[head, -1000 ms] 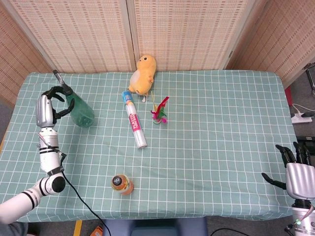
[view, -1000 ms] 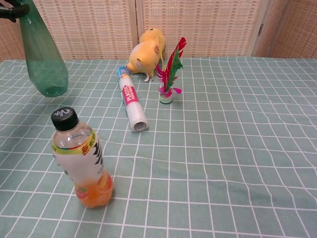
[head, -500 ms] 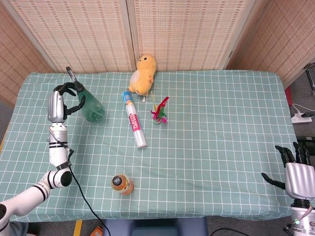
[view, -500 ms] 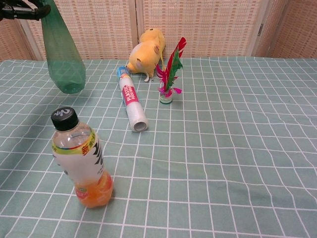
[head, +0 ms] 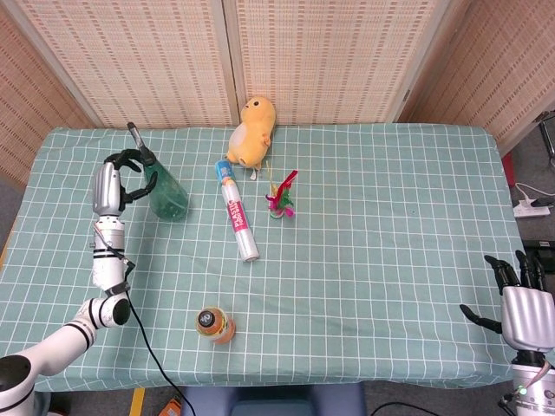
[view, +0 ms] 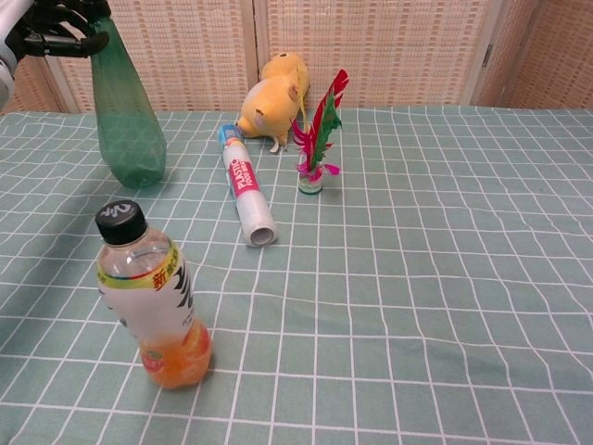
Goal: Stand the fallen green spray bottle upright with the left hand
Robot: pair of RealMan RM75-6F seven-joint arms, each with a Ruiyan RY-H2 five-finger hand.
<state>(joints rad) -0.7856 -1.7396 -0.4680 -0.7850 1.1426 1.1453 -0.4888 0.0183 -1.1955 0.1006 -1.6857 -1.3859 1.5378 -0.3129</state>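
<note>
The green spray bottle (head: 166,196) (view: 126,120) is nearly upright at the left side of the table, base down close to the cloth and nozzle pointing up and back. My left hand (head: 117,180) (view: 51,28) grips it around the neck, fingers curled on the top. Whether the base touches the table I cannot tell. My right hand (head: 517,305) hangs at the table's front right corner, fingers apart and holding nothing.
A rolled plastic-wrap tube (head: 237,210) lies mid-table. A yellow plush chick (head: 251,133) and a pink-green feather shuttlecock (head: 281,197) sit behind and beside it. An orange drink bottle (head: 214,325) stands near the front edge on the green checked tablecloth (head: 390,217).
My left hand carried the green bottle rightward and lower, bringing it from a tilt to nearly upright. The right hand stayed still.
</note>
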